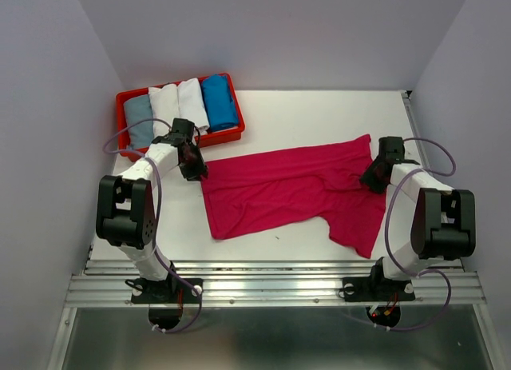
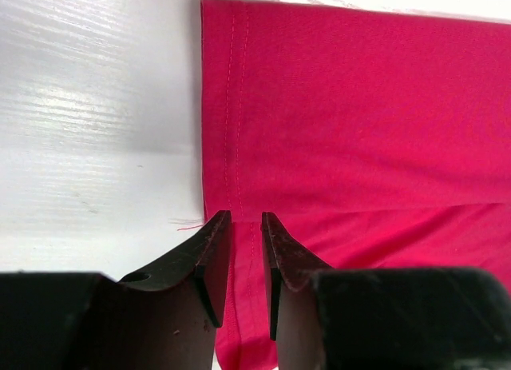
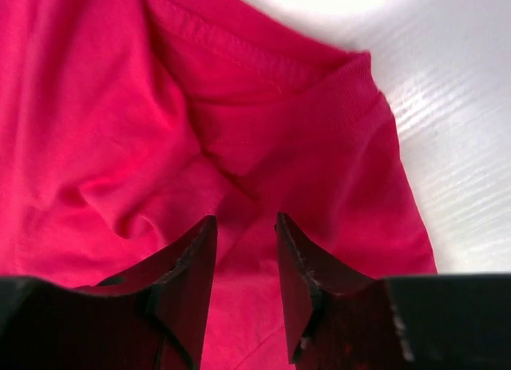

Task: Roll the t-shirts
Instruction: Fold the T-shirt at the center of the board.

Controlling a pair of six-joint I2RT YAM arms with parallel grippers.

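A magenta-pink t-shirt (image 1: 287, 190) lies spread and creased across the white table. My left gripper (image 1: 194, 169) is at its far left corner. In the left wrist view the jaws (image 2: 246, 216) stand slightly apart, with the stitched hem (image 2: 231, 106) running between them. My right gripper (image 1: 370, 180) is over the shirt's right end. Its jaws (image 3: 246, 218) are open above bunched pink cloth (image 3: 120, 106) near a ribbed neckband (image 3: 239, 58). Four more t-shirts lie rolled in a tray: grey-blue (image 1: 140, 118), two white (image 1: 165, 106) (image 1: 192, 102) and blue (image 1: 218, 101).
The red plastic tray (image 1: 121, 114) sits at the back left, just behind my left gripper. Bare white table (image 1: 319, 118) shows behind the pink shirt, and more (image 2: 96, 106) to the left of its hem. Pale walls close in on three sides.
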